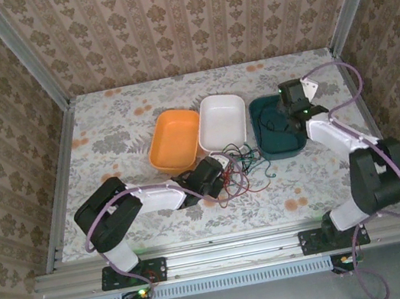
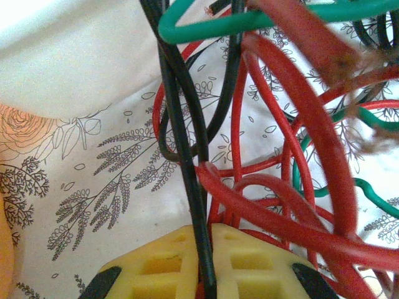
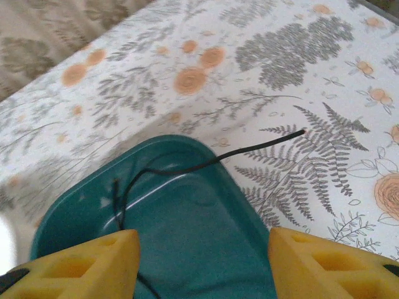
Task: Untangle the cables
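A tangle of thin red, green and black cables (image 1: pixel 237 162) lies on the flowered table in front of the white tray. My left gripper (image 1: pixel 208 175) sits low at its left edge. In the left wrist view its yellow fingers (image 2: pixel 249 261) are shut on a black cable (image 2: pixel 181 124) that runs up between them, with red loops (image 2: pixel 312 124) and a green cable (image 2: pixel 249 18) just beyond. My right gripper (image 1: pixel 293 106) hangs open over the teal tray (image 3: pixel 206 218). A single black cable (image 3: pixel 187 168) lies in that tray, one end draped over the rim onto the table.
Three trays stand in a row at mid-table: orange (image 1: pixel 175 140), white (image 1: pixel 222 118) and teal (image 1: pixel 279 135). Patterned walls enclose the table on three sides, with a metal rail along the front. Open tablecloth lies at the far end and along the left.
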You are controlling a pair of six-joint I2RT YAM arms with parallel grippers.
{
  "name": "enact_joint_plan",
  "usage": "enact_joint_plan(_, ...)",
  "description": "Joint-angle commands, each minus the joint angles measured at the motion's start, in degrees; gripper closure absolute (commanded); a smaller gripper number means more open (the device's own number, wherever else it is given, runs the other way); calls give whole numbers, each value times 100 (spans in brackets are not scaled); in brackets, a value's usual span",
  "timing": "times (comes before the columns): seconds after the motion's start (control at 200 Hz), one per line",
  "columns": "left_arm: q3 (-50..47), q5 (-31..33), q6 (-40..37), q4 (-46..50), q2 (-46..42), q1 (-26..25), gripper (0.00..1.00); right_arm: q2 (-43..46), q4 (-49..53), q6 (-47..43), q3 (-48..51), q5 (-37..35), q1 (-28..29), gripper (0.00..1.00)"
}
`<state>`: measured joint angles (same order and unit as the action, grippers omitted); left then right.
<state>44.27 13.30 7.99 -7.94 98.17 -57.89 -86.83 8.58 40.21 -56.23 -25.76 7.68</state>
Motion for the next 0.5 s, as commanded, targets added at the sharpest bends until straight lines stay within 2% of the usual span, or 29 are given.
enact_joint_plan(0.0, -147, -43, 104, 885, 97, 136, 100, -438, 303, 894, -297, -346, -129, 42)
enact_joint_plan(0.17, -140, -60, 154, 891, 132, 145, 100, -897, 323, 1392, -699, -307, -314, 43)
enact_joint_plan(0.495, -239, -89, 229, 885, 150, 176, 100, -1422, 149, 1573, -1005, -82, -617, 44)
